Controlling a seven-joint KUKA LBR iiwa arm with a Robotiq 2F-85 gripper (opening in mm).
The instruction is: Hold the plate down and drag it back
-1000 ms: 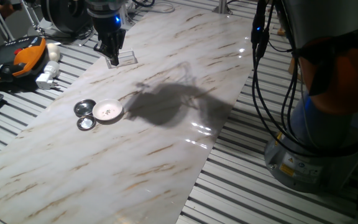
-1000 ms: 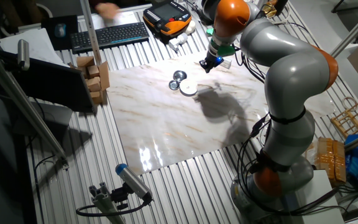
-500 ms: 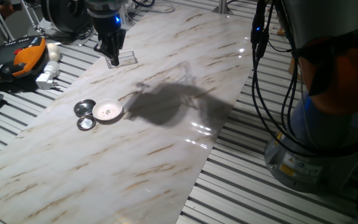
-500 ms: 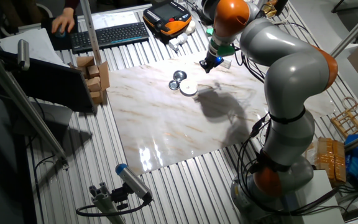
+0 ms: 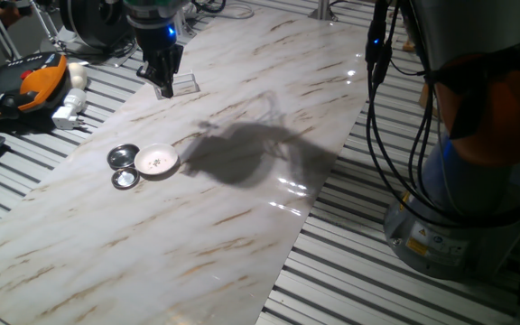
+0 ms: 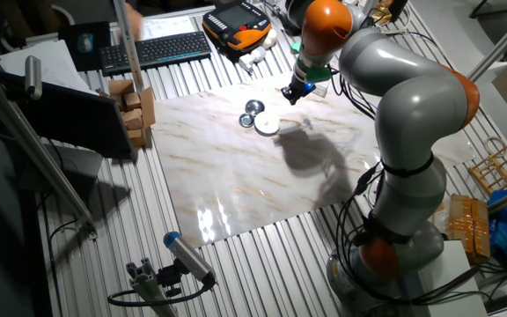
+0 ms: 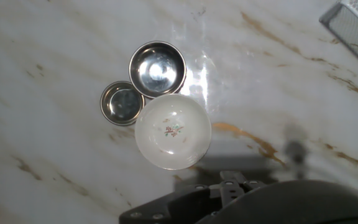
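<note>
While the tool [image 5: 162, 83] hangs well apart from the plate [image 5: 156, 161], the approach step is in hand.
On the marble tabletop [image 5: 242, 208] the small white plate, a faint motif at its centre, touches two metal bowls [image 7: 157, 67]; next, the tool must descend and press it. Its jaws are shut; it holds nothing.
</note>
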